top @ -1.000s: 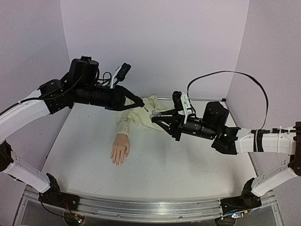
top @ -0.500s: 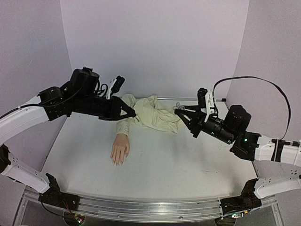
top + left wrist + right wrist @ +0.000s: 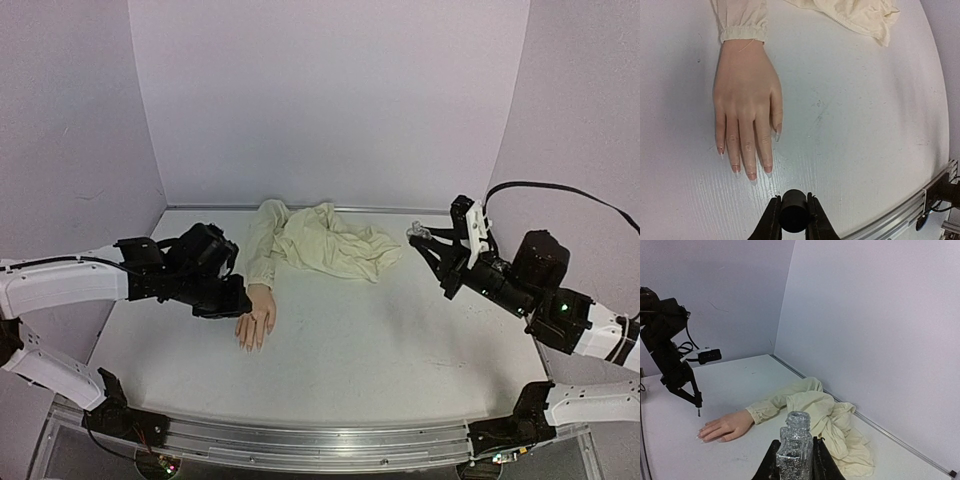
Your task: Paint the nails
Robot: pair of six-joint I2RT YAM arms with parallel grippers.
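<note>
white table (image 3: 400, 330): mannequin hand (image 3: 256, 318) palm down, cream sleeve (image 3: 320, 240) crumpled.

One hand (image 3: 745, 85), five nails (image 3: 751, 176), one bottle (image 3: 794, 452)

the left gripper (image 3: 232, 300) has come down from high over the cream sleeve (image 3: 325, 240) near the middle of the table (image 3: 400, 340) and swung back toward its own side; it now sits low, just beside the fingertips of the mannequin hand (image 3: 256, 320), bringing the dark brush cap (image 3: 793, 216) with it

the right gripper (image 3: 428, 240) has drawn back from the sleeve, where the two grippers nearly met, out toward the right wall, carrying the glittery bottle (image 3: 796, 447) along; the grippers now stand well apart, and the sleeve lies uncovered in the top view
</note>
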